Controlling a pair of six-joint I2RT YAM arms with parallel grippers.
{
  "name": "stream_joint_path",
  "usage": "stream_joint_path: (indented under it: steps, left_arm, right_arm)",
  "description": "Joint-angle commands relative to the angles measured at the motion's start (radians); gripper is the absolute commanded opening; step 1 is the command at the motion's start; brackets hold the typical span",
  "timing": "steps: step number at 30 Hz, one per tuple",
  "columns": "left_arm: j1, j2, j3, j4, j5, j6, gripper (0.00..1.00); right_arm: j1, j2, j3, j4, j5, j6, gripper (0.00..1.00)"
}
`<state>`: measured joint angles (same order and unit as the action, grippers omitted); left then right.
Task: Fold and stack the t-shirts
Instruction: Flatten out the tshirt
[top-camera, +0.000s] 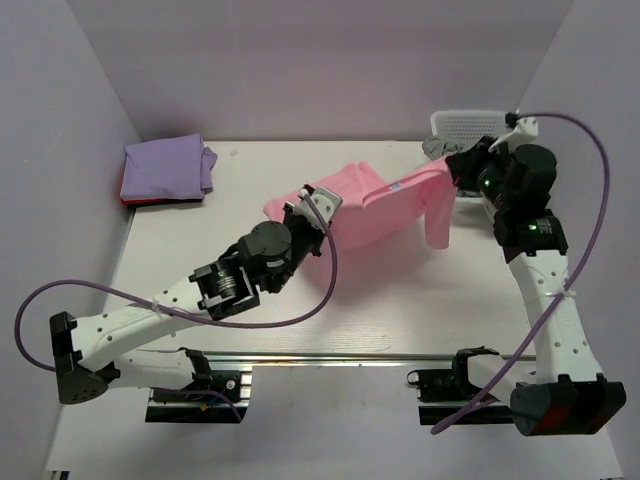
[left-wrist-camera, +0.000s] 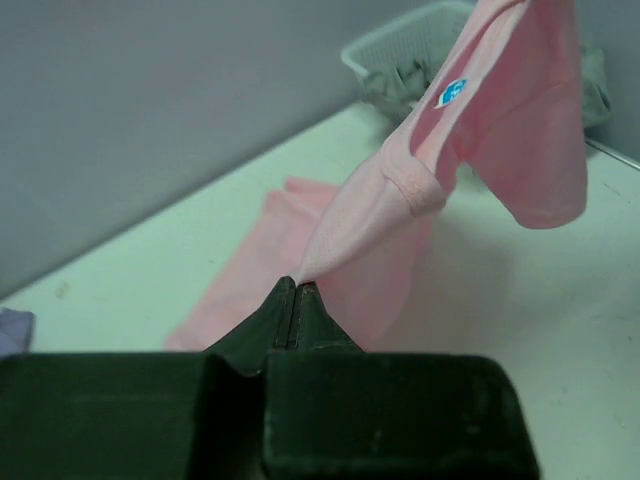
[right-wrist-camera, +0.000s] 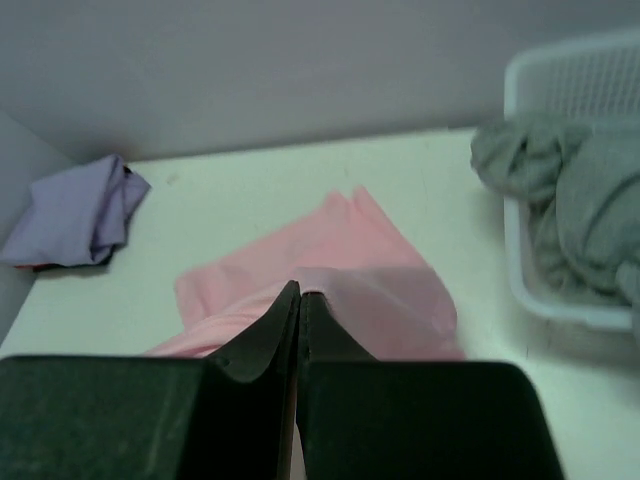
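Note:
The light pink t-shirt (top-camera: 385, 205) hangs stretched above the table between my two grippers, its lower part trailing on the table. My left gripper (top-camera: 312, 203) is shut on one pinched corner of it (left-wrist-camera: 345, 225), and its small blue logo (left-wrist-camera: 451, 92) shows. My right gripper (top-camera: 458, 165) is shut on the other end of the pink t-shirt (right-wrist-camera: 330, 285), with a sleeve hanging down. The lavender t-shirt (top-camera: 165, 168) lies folded at the far left corner on the red one (top-camera: 140, 201), of which only an edge shows.
A white basket (top-camera: 468, 124) stands at the far right corner with grey cloth (right-wrist-camera: 570, 200) in it. Grey walls close in the table on the left, back and right.

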<state>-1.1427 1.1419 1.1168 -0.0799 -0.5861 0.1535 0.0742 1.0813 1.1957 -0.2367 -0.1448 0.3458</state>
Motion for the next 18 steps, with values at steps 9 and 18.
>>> stream_joint_path:
  steps: [9, 18]
  left_arm:
    - [-0.003, -0.131, 0.378, -0.099, 0.014, 0.244, 0.00]
    - [-0.003, -0.113, 0.699, -0.331, 0.187, 0.313, 0.00]
  right_arm:
    - [-0.001, 0.052, 0.525, -0.081, -0.203, -0.208, 0.00]
    - [-0.002, 0.037, 0.768, -0.090, -0.254, -0.292, 0.00]
